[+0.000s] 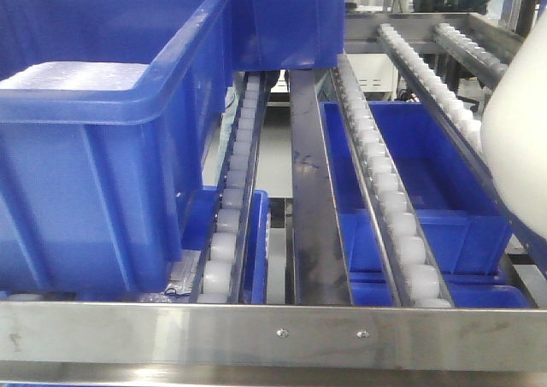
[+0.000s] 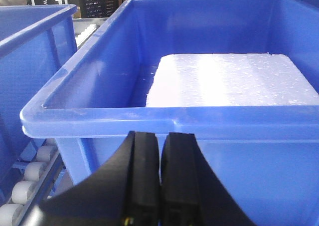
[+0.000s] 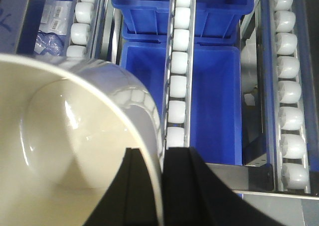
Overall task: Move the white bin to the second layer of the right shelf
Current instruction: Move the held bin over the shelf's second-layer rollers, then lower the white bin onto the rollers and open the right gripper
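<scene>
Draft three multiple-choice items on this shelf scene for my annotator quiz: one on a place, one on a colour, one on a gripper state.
1. Where is the smooth cream-white plastic bin in the front view?
A. at the right edge, above the roller tracks
B. inside the left crate
C. on the front bar

2. What colour is the large rectangular plastic crate holding the white foam slab?
A. green
B. blue
C. grey

3. How does the right gripper stand?
A. wide open, empty
B. shut on a roller
C. shut on the bin's rim

Answers: 1 A, it bulges in at the right edge over the rollers; 2 B, walls and rim are blue; 3 C, the right wrist view shows black fingers on either side of the thin wall.
</scene>
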Controlling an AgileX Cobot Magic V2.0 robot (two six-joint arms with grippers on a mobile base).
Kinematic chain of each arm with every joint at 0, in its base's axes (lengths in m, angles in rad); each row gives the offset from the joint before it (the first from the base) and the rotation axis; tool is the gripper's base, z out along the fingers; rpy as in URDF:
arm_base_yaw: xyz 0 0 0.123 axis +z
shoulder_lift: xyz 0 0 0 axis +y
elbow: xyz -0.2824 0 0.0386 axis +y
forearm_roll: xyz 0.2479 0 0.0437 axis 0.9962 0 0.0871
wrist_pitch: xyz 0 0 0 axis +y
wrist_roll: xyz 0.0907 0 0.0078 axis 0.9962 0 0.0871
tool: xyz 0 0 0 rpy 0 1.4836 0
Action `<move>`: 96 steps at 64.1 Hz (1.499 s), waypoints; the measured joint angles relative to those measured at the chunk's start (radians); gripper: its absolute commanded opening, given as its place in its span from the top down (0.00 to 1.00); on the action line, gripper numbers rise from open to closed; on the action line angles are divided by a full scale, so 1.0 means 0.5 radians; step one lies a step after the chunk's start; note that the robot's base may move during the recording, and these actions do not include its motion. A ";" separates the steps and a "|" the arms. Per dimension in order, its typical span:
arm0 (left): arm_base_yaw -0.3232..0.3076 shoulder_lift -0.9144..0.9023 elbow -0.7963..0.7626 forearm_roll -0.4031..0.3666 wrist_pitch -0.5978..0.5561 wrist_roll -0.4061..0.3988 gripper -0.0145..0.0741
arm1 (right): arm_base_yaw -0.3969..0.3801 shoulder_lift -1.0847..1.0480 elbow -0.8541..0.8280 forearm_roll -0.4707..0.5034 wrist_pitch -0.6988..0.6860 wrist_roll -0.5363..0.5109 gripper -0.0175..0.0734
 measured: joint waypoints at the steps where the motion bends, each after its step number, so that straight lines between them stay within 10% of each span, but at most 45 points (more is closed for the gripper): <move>1: 0.000 0.000 0.000 0.000 0.000 0.000 0.74 | 0.000 0.000 0.000 0.000 0.000 0.000 0.75; 96: 0.000 0.000 0.000 0.000 0.000 0.000 0.74 | -0.131 1.305 -0.381 0.223 -0.156 -0.340 0.75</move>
